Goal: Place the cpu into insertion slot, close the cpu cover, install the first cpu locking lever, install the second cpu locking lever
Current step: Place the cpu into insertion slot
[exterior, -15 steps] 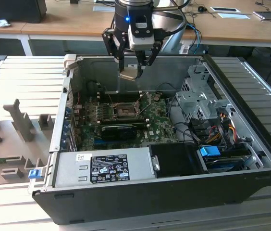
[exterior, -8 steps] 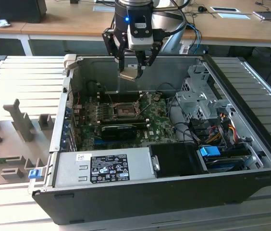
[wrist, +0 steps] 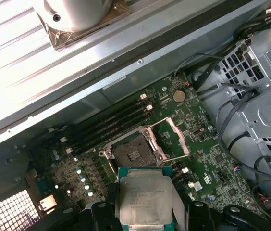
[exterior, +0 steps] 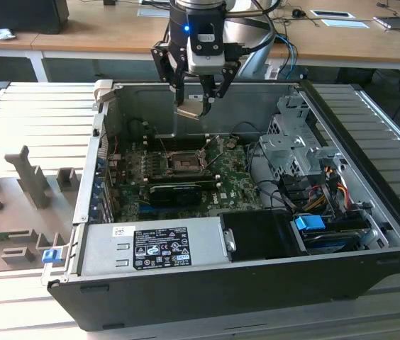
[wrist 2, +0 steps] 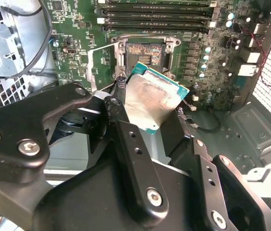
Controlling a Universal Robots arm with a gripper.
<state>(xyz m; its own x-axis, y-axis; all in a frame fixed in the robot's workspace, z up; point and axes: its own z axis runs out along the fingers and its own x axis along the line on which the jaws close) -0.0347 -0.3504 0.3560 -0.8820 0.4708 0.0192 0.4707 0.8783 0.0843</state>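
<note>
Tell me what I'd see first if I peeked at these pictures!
First you'd spot the black gripper hanging over an open computer case, pinching the cpu, a small silvery square chip. Below it, on the green motherboard, sits the empty socket with its cpu cover flipped open.
</note>
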